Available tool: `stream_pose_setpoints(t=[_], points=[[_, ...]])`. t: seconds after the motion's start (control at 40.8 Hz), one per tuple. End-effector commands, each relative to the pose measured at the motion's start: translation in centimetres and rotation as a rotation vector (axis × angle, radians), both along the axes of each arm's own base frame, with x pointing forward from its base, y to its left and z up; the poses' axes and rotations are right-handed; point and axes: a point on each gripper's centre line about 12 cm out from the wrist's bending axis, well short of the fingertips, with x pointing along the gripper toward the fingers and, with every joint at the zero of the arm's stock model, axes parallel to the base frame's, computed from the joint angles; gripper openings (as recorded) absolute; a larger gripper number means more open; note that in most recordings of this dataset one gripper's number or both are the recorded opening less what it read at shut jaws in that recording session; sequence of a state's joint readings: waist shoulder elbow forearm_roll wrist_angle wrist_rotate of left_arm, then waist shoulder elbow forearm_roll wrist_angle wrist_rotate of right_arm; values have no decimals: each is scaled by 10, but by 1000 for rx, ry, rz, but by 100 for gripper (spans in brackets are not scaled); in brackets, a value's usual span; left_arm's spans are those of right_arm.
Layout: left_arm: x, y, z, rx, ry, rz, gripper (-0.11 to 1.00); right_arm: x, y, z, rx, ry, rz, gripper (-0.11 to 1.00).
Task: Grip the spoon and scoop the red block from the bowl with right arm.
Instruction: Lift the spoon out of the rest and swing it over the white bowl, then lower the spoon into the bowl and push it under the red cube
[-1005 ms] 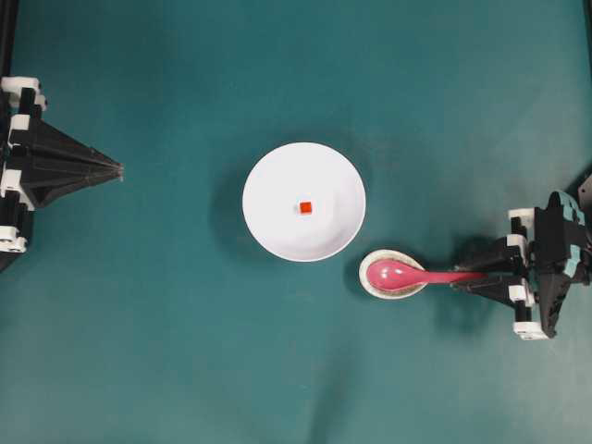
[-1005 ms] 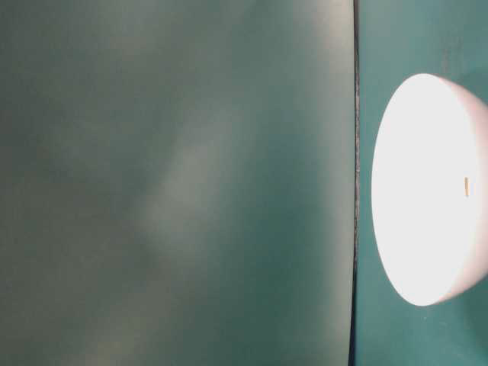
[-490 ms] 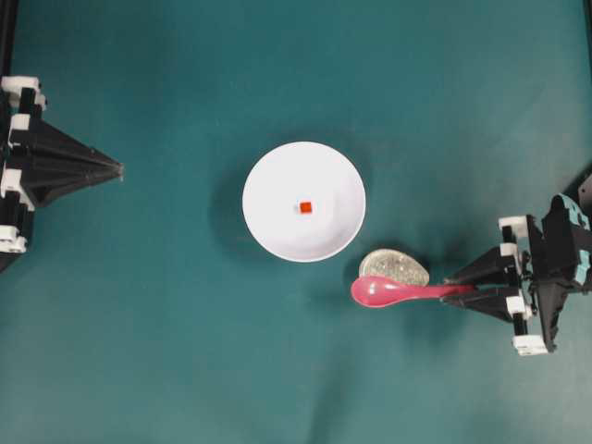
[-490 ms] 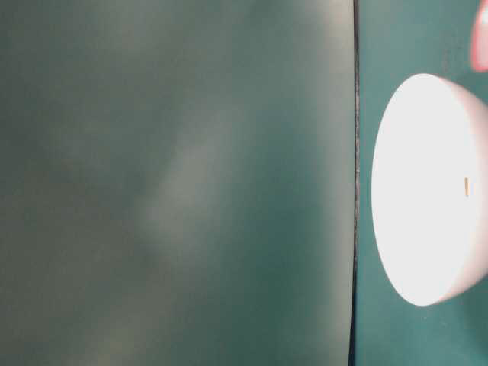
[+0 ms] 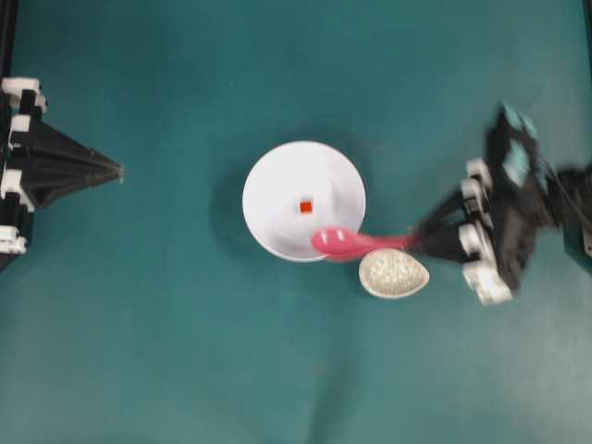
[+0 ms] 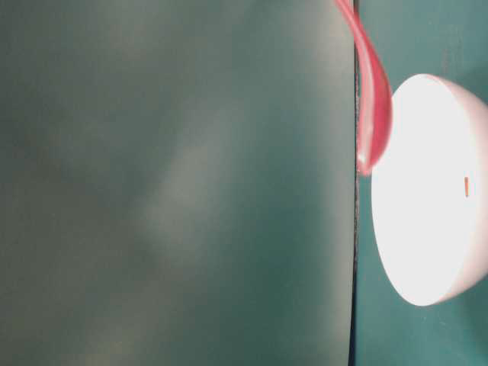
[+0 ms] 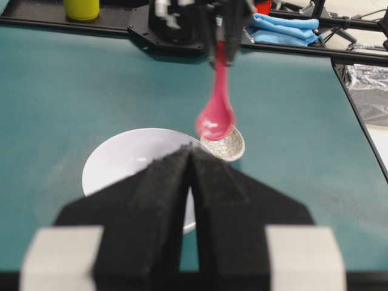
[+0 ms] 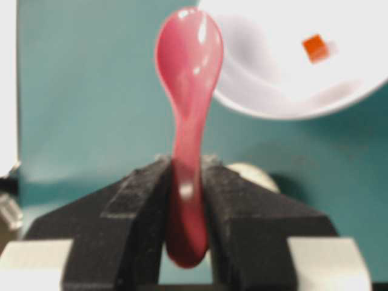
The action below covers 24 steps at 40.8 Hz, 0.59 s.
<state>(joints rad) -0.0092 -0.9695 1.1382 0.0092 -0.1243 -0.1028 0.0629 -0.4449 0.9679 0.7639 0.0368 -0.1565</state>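
Note:
My right gripper is shut on the handle of the pink spoon and holds it in the air. The spoon's scoop hangs over the near rim of the white bowl. The small red block lies in the middle of the bowl, apart from the scoop. In the right wrist view the spoon stands up from between the jaws, with the block in the bowl to the upper right. My left gripper is shut and empty at the left edge.
The speckled cream spoon rest lies empty on the teal table just below the spoon's handle. It also shows in the left wrist view beside the bowl. A yellow container and blue cloth sit beyond the far edge.
My right gripper has lifted the spoon off the spoon rest and carried it up and left, so the scoop is now over the bowl's rim. The left arm has not moved.

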Motion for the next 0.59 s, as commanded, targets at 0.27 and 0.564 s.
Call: stream_pose_setpoints(t=[0.27, 0.564], points=[[3, -2, 6, 2, 11, -11, 0, 49, -52, 24, 19, 293, 122, 24], [3, -4, 6, 2, 11, -18, 0, 89, -62, 18, -42, 484, 225, 24]])
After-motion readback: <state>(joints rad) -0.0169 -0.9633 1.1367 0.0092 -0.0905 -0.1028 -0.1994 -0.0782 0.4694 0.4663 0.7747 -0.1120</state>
